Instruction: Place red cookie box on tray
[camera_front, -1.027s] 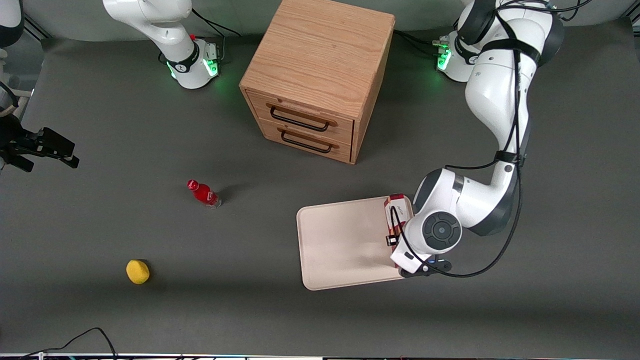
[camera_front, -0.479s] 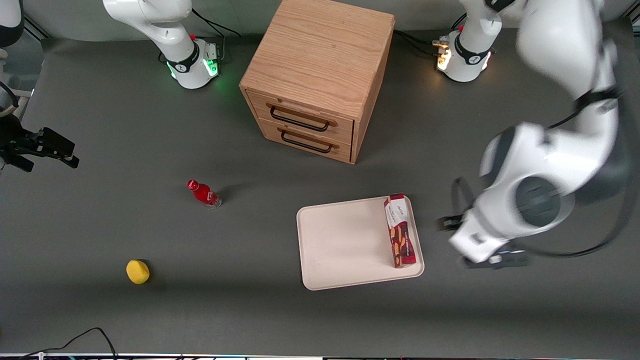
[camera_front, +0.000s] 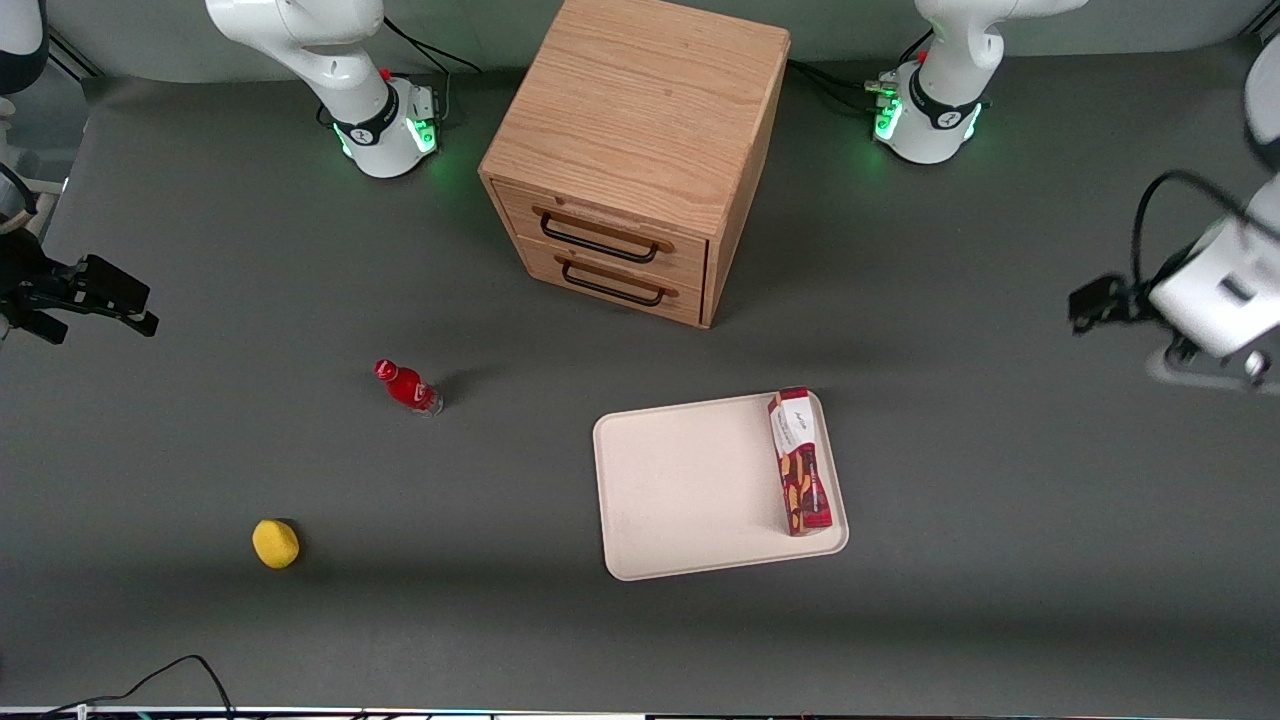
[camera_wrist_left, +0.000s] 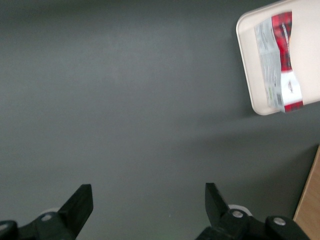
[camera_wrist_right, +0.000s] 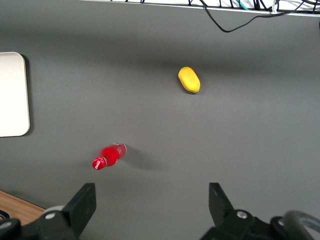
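Nothing sits between the wide-open gripper, above bare table well apart from the tray, and the red cookie box lying on it.

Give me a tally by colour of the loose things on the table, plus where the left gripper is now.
Red: 2, the red cookie box lying on the tray, and a small red bottle.
Cream-white: 1, the tray.
Yellow: 1, a lemon-like fruit.
Wood: 1, the two-drawer cabinet.
Total: 5.
The left gripper is open and empty over bare table, toward the working arm's end.
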